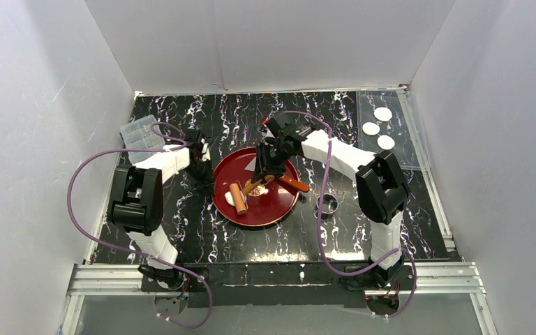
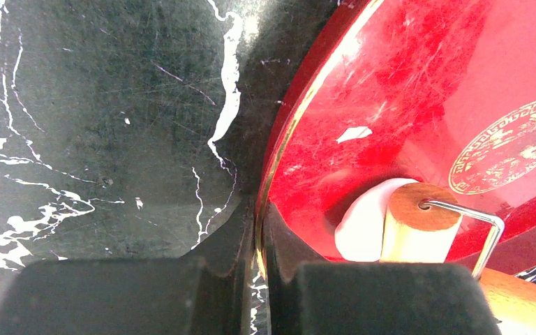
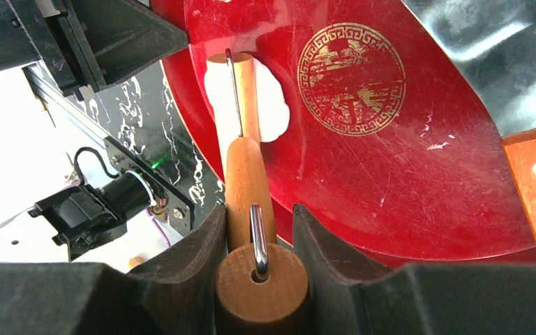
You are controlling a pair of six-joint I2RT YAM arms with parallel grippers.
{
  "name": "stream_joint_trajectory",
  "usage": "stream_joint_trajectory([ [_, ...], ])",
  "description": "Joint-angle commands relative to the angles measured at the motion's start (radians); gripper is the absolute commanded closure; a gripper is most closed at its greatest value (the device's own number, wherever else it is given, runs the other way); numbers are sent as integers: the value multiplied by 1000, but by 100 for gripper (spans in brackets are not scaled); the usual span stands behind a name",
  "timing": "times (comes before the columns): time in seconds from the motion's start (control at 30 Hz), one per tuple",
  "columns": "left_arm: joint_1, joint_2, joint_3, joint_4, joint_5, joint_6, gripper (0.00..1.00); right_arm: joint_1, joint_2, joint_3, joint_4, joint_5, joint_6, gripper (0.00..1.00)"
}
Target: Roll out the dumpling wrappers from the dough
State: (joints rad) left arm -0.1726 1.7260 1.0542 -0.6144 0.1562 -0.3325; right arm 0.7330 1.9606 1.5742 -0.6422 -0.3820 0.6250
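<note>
Right now my right tool (image 3: 258,234) sits about half open, its two fingers pressed on either side of the wooden handle of the small rolling pin (image 3: 246,174), so it has a firm hold of that. The dough (image 3: 273,105) lies out past the fingertips, at the far end of the pin, flattened under the wooden roller. From the wrist view most of the white mass shows to the right of the barrel. It rests on the red plate (image 1: 272,206), in the near-left part, beside the gold emblem.

My left tool (image 2: 257,234) is fully closed, pinching the plate's rim between its fingers. From there the dough sits just inside the rim, close to the fingers but not touching them.

A wooden-handled scraper (image 3: 534,188) rests on the plate's right side. Three round dumpling wrappers (image 1: 370,128) lie on a clear sheet (image 1: 401,157) at the far right of the counter (image 1: 181,230), well apart from the plate. A metal ring (image 1: 329,204) stands just right of the plate.
</note>
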Motion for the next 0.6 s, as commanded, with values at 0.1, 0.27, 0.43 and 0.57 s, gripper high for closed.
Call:
stream_joint_trajectory([
  [0.1,1,-61,-14,-53,-92,43,100,6,95,43,-176,338,-82,99],
  [0.27,-1,-66,-13,-54,-97,44,100,38,175,167,-195,260,-46,99],
  [0.43,-3,-83,-23,-48,-100,46,100,34,162,143,-178,274,-41,99],
  [0.57,-4,-89,-20,-47,-107,47,100,-7,115,51,-171,302,-54,99],
])
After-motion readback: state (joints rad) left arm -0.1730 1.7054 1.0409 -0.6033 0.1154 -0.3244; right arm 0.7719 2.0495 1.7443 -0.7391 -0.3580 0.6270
